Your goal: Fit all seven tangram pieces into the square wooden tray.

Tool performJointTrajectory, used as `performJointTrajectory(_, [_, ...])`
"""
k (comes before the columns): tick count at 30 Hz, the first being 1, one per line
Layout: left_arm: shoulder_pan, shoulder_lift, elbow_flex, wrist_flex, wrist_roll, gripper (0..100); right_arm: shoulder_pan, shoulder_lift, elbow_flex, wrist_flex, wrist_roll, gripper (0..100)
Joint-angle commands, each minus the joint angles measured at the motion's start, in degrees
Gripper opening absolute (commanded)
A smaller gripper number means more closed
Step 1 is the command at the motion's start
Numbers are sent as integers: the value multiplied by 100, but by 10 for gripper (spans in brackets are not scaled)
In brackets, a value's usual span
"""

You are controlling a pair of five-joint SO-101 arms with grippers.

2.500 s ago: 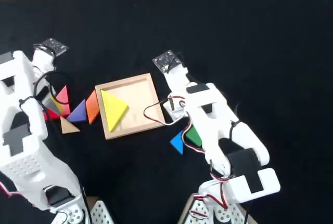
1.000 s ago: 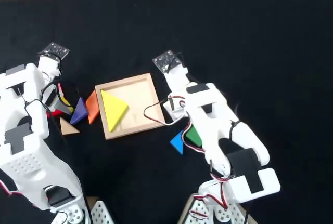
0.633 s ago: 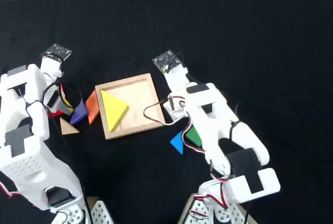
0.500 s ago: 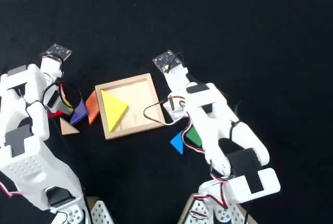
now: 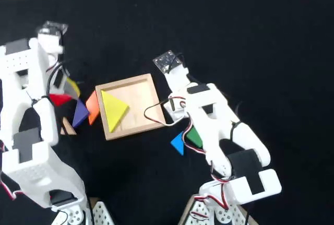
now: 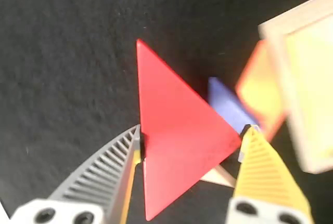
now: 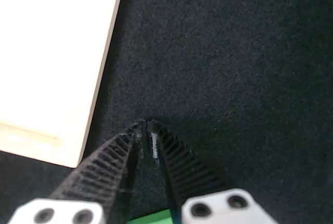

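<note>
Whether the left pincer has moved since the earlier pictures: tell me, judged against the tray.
Yes. The left pincer, shut on the red triangle, has shifted toward the table's far edge, slightly nearer the wooden tray.

I saw a red triangle [image 6: 177,141] in the left gripper [image 6: 193,130], which had one grey and one yellow ribbed finger. The right gripper [image 7: 145,125] had ribbed black fingers. The tray [image 5: 136,97] was pale wood and held a yellow triangle [image 5: 112,109]. An orange piece [image 5: 93,107], purple triangle [image 5: 80,113], tan triangle [image 5: 67,127], blue triangle [image 5: 178,144] and green piece [image 5: 194,137] lay on the black tablecloth [image 5: 250,52].
</note>
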Motion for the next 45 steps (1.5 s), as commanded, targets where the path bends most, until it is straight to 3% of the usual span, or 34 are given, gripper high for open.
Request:
performJointTrajectory(1, [374, -571, -822, 923, 1116, 195, 79, -40, -145, 35, 44, 15])
performJointTrajectory(4, [620, -765, -989, 1371, 2171, 195, 141, -84, -145, 35, 44, 15])
performJointTrajectory(9, [998, -985, -822, 1354, 3982, 195, 870, -189, -303, 167, -18, 15])
performJointTrajectory(16, [1745, -976, -593, 1196, 6084, 195, 1741, -435, -338, 176, -1037, 15])
performJointTrajectory(28, [3829, -976, 462, 1222, 6593, 198, 1776, -426, -242, -105, -1055, 15])
performJointTrajectory(32, [3925, -976, 523, 949, 6840, 195, 1776, -426, -233, -105, -1055, 15])
performJointTrajectory(38, [3925, -976, 664, 818, 8105, 199, 1776, -426, -233, -105, -1046, 15])
performJointTrajectory(42, [4013, -967, 1209, 62, 8316, 199, 1776, -426, -233, -105, -1046, 15])
performJointTrajectory(45, [3934, -976, 1833, -695, 8985, 199, 1776, -426, -242, -105, -1046, 15])
